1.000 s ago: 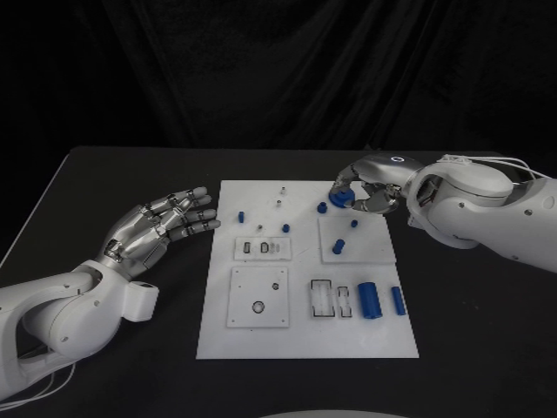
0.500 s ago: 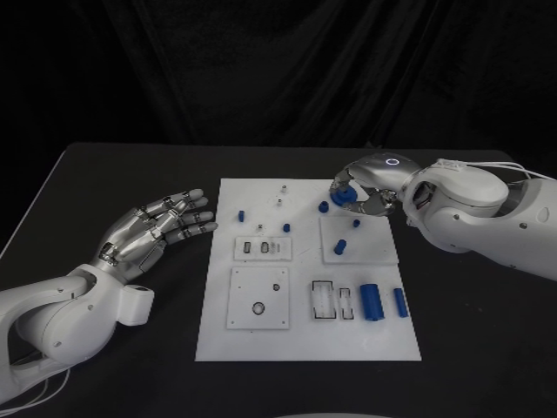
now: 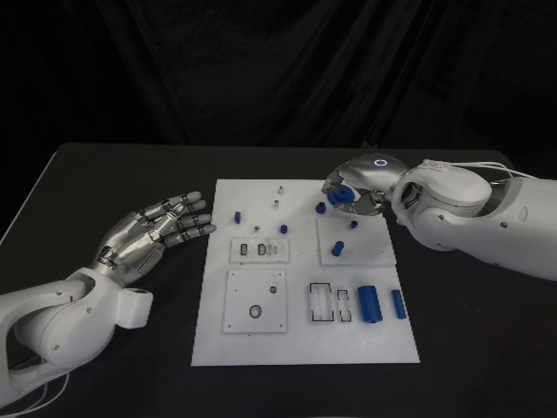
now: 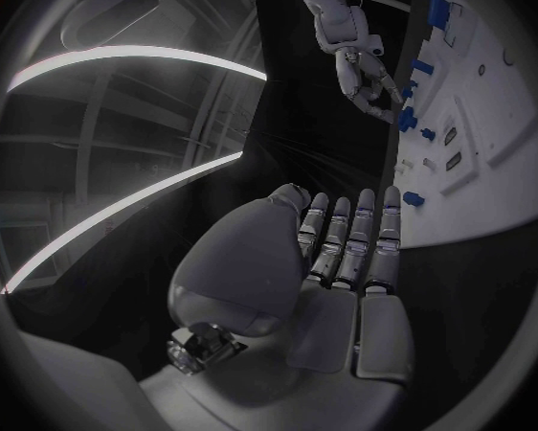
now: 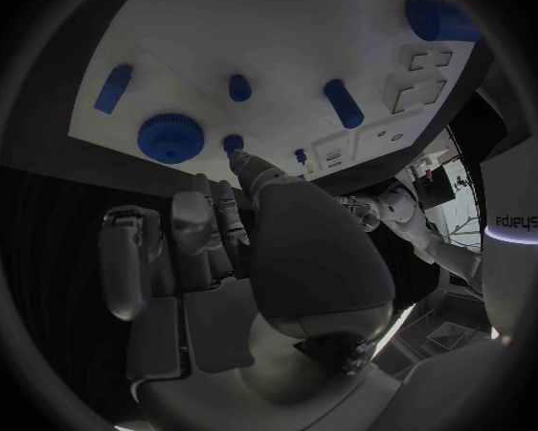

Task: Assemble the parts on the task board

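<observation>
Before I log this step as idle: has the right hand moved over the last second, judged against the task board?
Barely. The right hand stays over the task board's far right corner, at the blue gear-like part. Hand and board shifted together in the picture, which suggests camera motion.

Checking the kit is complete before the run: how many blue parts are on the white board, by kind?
gear: 1
cylinders: 2
pegs: 5
Total: 8 blue parts
</observation>
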Motion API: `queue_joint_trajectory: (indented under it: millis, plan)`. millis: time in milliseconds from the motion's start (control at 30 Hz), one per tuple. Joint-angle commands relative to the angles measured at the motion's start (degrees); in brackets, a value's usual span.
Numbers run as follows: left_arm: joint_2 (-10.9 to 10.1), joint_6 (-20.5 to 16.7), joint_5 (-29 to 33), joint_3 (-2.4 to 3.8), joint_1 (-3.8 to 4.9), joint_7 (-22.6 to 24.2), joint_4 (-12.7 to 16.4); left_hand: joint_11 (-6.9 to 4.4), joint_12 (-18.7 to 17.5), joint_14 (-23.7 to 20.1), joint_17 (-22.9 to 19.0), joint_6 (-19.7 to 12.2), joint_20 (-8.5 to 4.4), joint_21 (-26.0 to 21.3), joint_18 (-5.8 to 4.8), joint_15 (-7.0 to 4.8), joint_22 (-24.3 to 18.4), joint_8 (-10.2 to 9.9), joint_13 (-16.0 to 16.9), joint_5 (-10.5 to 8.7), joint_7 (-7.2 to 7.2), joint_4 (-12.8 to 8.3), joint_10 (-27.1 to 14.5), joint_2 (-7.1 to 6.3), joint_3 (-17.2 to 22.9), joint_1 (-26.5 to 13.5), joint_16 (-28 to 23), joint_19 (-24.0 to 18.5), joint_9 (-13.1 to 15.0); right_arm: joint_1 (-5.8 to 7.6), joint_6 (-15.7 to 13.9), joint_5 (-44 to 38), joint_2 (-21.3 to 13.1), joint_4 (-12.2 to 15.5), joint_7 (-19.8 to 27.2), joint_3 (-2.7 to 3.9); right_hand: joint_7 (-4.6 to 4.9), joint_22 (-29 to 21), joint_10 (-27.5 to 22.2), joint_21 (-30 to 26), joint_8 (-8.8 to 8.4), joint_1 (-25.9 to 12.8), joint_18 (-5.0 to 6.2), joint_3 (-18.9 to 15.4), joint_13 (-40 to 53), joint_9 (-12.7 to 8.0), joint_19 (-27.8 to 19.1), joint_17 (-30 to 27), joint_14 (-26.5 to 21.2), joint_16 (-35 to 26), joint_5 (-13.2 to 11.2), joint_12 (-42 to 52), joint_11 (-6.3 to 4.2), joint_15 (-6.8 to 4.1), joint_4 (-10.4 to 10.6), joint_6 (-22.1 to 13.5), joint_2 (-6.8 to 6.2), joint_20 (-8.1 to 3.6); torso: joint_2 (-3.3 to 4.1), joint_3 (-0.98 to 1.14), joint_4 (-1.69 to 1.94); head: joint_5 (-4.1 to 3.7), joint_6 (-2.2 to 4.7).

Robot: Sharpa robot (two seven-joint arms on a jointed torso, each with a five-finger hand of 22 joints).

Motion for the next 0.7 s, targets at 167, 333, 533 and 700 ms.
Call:
queue_joint_trajectory:
  millis: [167,333,533,700]
  plan:
    - [0.06,1.33,0.64,0.05,0.2,13.51,-0.03,0.51,-0.21,-0.03,-0.07,0.27,0.1,-0.21,-0.49,0.29,-0.12,-0.2,-0.1,0.14,0.14,-0.03,0.15,-0.03,0.57,0.65,-0.13,-0.31,0.02,-0.06,-1.36,-0.79,1.58,-1.19,0.43,0.03,0.32,7.55,0.54,0.25,-0.66,0.46,-1.12,0.78,-0.19,0.12,0.52,0.47,0.36,0.29,0.63,-0.86,0.19,0.19,-0.13,0.63,0.83,-0.01,0.12,0.21,-0.52,0.38,0.62]
    - [0.01,1.51,0.64,0.05,0.2,13.33,-0.06,0.64,-0.2,-0.01,-0.06,0.5,0.11,-0.23,-0.56,0.36,-0.14,-0.15,-0.1,0.18,0.22,-0.09,0.19,-0.05,0.68,0.71,-0.13,-0.35,0.04,-0.21,-0.54,-0.79,2.56,-2.18,0.44,0.03,0.39,7.6,0.82,0.27,-0.89,0.59,-1.13,1.04,-0.29,0.17,0.55,0.57,0.39,0.36,0.89,-1.2,0.25,0.26,-0.22,0.82,0.98,0.06,0.12,0.28,-0.66,0.36,0.51]
    - [0.02,1.7,0.64,0.05,0.19,13.22,-0.14,0.7,-0.19,0.0,-0.06,0.62,0.12,-0.23,-0.59,0.39,-0.15,-0.11,-0.1,0.2,0.26,-0.11,0.21,-0.06,0.73,0.73,-0.12,-0.36,0.06,-0.68,0.12,-0.79,3.33,-3.08,0.64,0.03,0.46,7.77,1.47,0.33,-1.1,0.49,-1.16,1.23,-0.38,0.27,0.66,0.72,0.43,0.45,0.94,-1.53,0.23,0.28,-0.17,1.17,1.02,0.12,0.13,0.39,-0.99,0.82,0.38]
    - [0.13,1.85,0.65,0.04,0.19,13.16,-0.27,0.81,-0.18,0.02,-0.06,0.63,0.13,-0.24,-0.65,0.46,-0.16,-0.11,-0.1,0.22,0.34,-0.15,0.25,-0.07,0.82,0.78,-0.11,-0.39,0.06,-1.14,0.29,-0.79,3.97,-3.72,0.95,0.03,0.48,7.89,1.96,0.37,-1.24,0.45,-1.18,1.38,-0.45,0.34,0.74,0.86,0.47,0.51,0.9,-1.79,0.19,0.26,-0.16,1.46,1.03,0.13,0.11,0.39,-1.1,0.88,0.36]
